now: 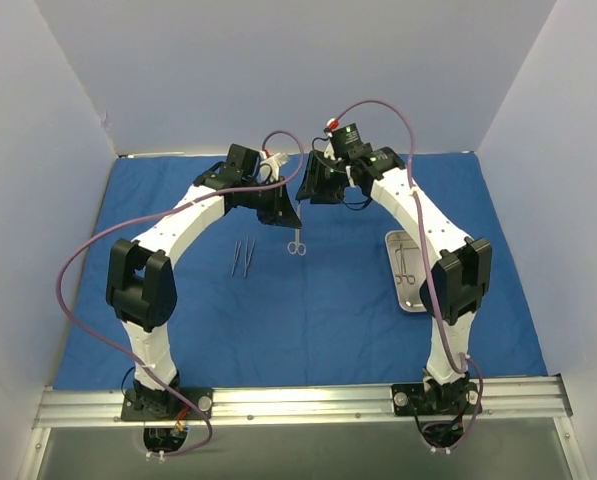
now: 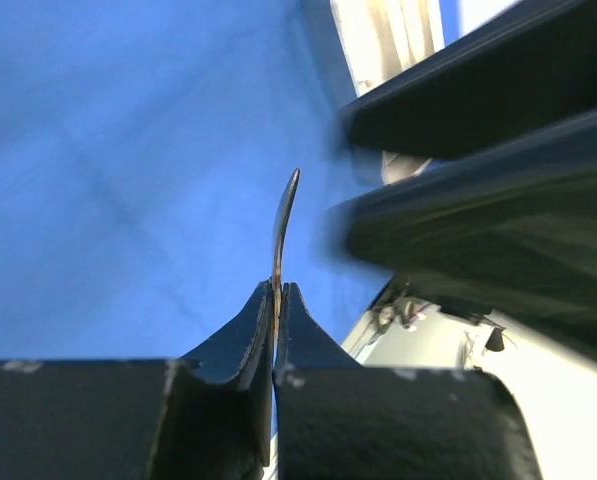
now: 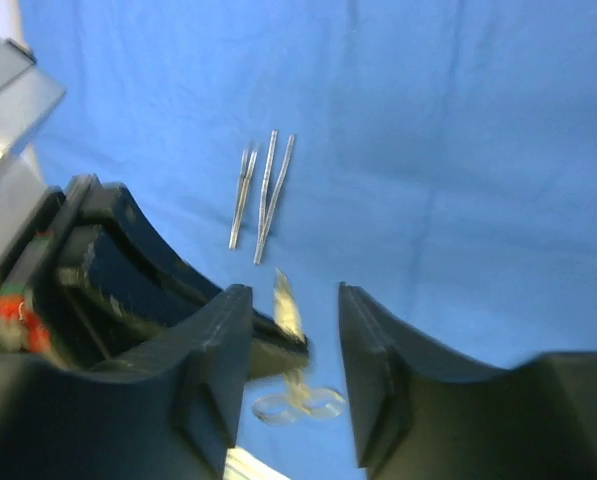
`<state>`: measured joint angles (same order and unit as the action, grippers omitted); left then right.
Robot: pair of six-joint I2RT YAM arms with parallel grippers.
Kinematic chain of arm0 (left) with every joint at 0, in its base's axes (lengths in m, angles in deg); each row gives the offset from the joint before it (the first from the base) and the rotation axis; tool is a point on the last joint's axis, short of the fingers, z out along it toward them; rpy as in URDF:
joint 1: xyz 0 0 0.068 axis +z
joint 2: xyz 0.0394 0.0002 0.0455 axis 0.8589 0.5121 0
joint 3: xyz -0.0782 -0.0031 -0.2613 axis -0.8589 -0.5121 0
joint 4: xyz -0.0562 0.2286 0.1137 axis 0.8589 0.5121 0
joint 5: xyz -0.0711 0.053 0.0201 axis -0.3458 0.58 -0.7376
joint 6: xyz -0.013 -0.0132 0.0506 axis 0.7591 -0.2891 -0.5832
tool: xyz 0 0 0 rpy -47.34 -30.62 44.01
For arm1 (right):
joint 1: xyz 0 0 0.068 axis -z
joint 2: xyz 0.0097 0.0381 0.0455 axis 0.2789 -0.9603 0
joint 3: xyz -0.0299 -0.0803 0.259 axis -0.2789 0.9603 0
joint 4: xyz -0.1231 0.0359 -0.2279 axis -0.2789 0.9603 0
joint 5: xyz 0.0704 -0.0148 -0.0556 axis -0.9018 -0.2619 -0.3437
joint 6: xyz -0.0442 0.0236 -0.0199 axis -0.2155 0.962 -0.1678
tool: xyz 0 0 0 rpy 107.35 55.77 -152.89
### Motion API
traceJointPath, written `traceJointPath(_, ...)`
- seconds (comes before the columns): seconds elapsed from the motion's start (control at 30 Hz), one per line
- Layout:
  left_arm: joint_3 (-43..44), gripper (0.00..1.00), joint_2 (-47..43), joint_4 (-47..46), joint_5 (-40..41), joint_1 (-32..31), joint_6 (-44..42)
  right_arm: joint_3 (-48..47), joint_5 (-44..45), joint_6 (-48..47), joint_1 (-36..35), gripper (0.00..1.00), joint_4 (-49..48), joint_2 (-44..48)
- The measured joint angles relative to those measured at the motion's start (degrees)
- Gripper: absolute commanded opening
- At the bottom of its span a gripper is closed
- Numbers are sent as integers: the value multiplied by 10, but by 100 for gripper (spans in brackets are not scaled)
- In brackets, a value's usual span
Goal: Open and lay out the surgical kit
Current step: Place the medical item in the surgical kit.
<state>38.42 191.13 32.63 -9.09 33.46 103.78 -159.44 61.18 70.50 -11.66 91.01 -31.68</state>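
Your left fingers [image 2: 253, 320] are clamped on the middle of the scissors [image 1: 295, 243], which hang over the blue cloth [image 1: 328, 310] just beside the tweezers [image 1: 243, 257]; right fingers [image 3: 218, 330] stand open. Lower until the handles touch, lay them parallel to the tweezers, then release.

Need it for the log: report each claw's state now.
Left claw: closed, holding the scissors.
Right claw: open, gripping nothing.

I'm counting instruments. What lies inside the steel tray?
One thin scissor-like instrument lies in the tray. The right arm covers the tray's right side, so anything there is hidden.
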Motion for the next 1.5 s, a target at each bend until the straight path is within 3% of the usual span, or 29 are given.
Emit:
traceJointPath(0.03,-6,2,0,3,0,7,-7,-4,2,-6,2,49,4,0)
traceJointPath(0.2,-54,2,-1,63,29,75,-61,-9,16,-48,45,51,21,5)
traceJointPath(0.47,-64,2,1,194,149,176,-166,122,33,-114,128,49,38,80)
traceJointPath(0.83,3,2,74,262,218,194,-227,179,10,-144,131,49,37,97)
traceJointPath(1.5,50,2,166,270,156,207,-254,169,-19,-165,157,47,41,80)
